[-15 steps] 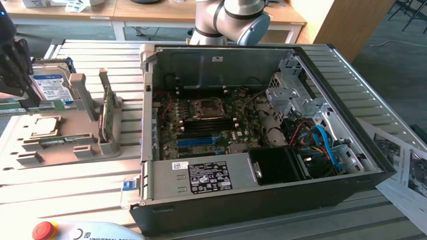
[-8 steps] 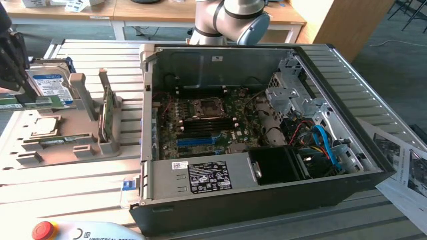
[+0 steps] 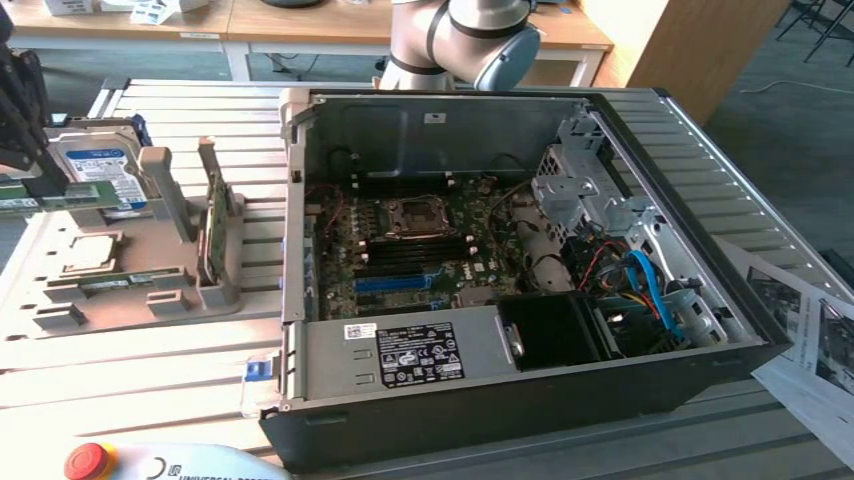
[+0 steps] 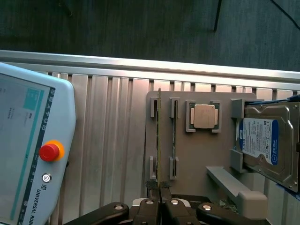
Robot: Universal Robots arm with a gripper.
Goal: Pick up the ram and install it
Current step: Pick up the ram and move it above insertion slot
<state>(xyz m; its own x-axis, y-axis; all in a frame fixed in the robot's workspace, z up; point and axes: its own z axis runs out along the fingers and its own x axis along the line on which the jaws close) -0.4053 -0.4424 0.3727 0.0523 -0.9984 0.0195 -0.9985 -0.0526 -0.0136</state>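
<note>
As gripper (image 4: 160, 191) clamps ram (image 4: 159, 136), end btwn jaws

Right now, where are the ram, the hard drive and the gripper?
ram (image 4: 159, 140), wrist view, on its thin edge.
hard drive (image 4: 258, 140), wrist view, on the blue label.
gripper (image 4: 160, 191), wrist view, between the fingertips.

the teach pendant (image 4: 28, 140) reads "universal rob", cut off at the picture's edge. print on the hard drive's blue label (image 4: 258, 140) and the power supply's sticker (image 3: 418, 355) is too small to read.
</note>
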